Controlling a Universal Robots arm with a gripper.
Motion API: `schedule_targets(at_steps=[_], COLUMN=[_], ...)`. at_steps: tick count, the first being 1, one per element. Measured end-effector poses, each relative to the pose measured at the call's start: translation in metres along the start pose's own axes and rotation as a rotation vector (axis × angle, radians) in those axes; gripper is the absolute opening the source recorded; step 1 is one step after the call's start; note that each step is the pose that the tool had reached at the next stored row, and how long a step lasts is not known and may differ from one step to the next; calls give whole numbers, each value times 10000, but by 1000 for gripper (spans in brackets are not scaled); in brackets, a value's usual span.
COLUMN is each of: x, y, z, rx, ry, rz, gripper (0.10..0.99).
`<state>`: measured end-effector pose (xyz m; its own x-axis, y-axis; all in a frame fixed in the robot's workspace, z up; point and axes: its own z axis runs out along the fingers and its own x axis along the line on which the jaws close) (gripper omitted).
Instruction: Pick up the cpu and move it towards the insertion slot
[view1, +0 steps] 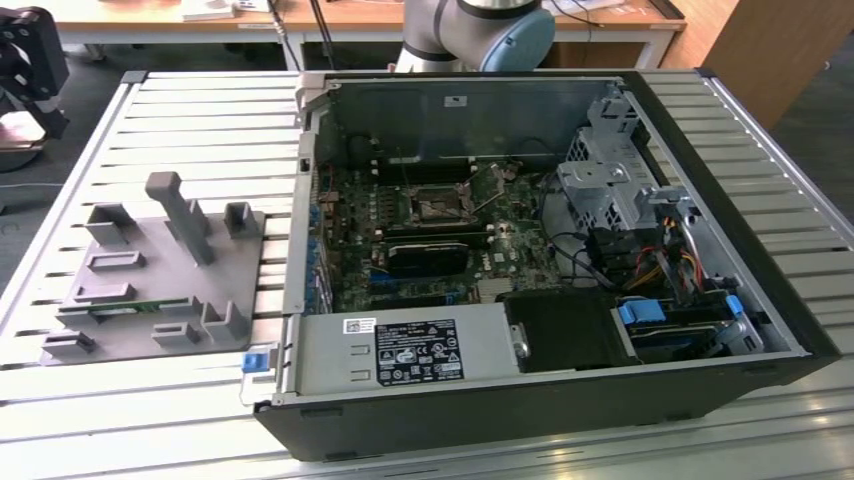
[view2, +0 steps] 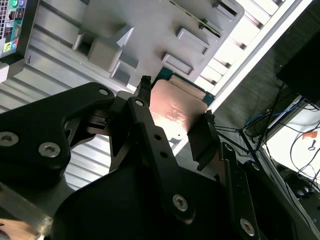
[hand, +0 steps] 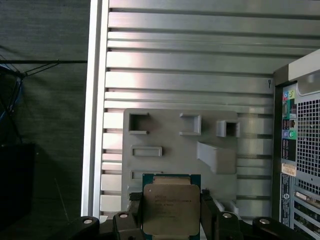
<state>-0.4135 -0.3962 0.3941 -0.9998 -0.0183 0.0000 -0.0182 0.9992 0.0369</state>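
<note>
The cpu (hand: 170, 207) is a flat square chip with a silvery top plate and a green edge, and it sits between the two black fingers of my gripper (hand: 171, 204), which is shut on it. In the second wrist view the cpu (view2: 176, 111) has a pinkish sheen, and the gripper (view2: 177, 100) holds it by two opposite sides. It hangs over the grey tray (hand: 170, 162). The insertion slot (view1: 438, 207) is a small square socket with a metal frame on the motherboard inside the open computer case, well away from the tray (view1: 160, 290).
The open computer case (view1: 534, 270) lies on the slatted metal table (view1: 200, 120), at the exterior view's right of the tray. Its ported end (hand: 300, 150) faces the tray. The tray has upright posts (view1: 180, 215). The table edge (hand: 95, 100) drops to dark floor.
</note>
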Motion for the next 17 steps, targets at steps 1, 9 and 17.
schedule_targets(at_steps=[1,9,17], x=[-3,-32,-76], y=[0,1,3], z=[0,0,0], rx=[0,0,0], ry=[-1,1,-1], rz=[0,0,0], gripper=[545,545,545])
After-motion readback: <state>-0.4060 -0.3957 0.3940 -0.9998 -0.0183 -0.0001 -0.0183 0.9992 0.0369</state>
